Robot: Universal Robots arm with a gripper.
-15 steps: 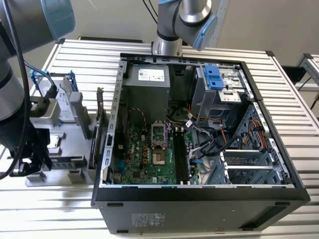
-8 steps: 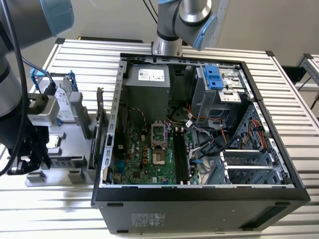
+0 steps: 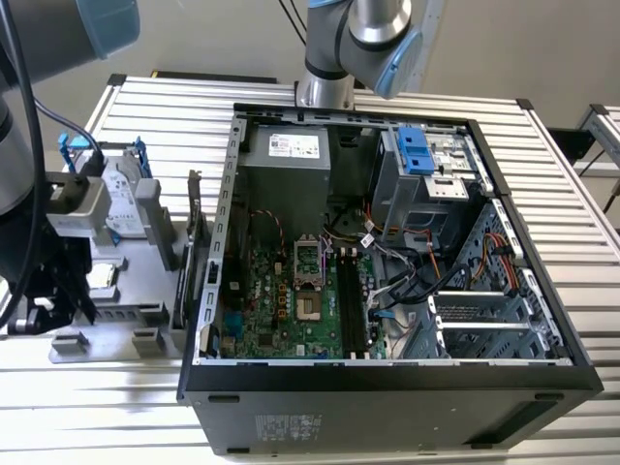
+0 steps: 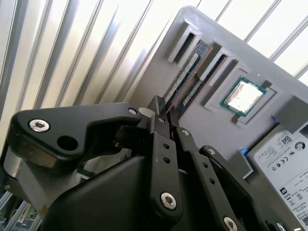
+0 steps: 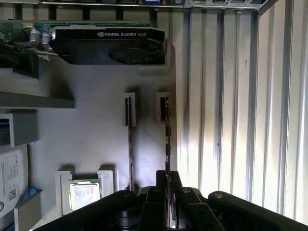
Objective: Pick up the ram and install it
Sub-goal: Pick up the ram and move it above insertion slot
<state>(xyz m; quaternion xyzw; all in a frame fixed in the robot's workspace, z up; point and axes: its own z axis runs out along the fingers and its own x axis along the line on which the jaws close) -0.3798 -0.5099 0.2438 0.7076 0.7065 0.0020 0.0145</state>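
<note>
The ram [image 5: 167,139] is held on its long edge above a slot of the grey holder [image 5: 96,144]. Its near end runs straight in between the jaws of the gripper [image 5: 168,179], which have closed in on its 2 flat faces. No gap is visible between either fingertip and the stick, so the jaws read as clamped on it above the slot. In the second wrist view the ram [image 4: 185,77] shows as a narrow dark-greenish strip with a brownish edge, slanting away from the gripper [image 4: 163,111] toward a raised slot block at the holder's [image 4: 202,125] far rim. Only a sliver of 1 face is visible, and the parts on it are too small to make out. The gripped end is covered by the black fingertips [image 4: 156,103], and the lower edge is out of the slot. This stick is the 1 nearest the holder's edge beside the ribbed metal worktop [image 5: 231,120]. A second thin stick [image 5: 129,154] stands parallel in the next slot, just beside it but apart. Further in, a processor chip [image 5: 84,195] lies flat in its own recess, a hard drive [image 4: 284,159] is cut off by the picture edge, and a black graphics card [image 5: 108,45] sits at the holder's far end. In the exterior view the dark arm [image 3: 29,194] stands over the holder [image 3: 131,266] at the exterior view's left, with the open computer case [image 3: 387,397] just beside the holder on the exterior view's right.
</note>
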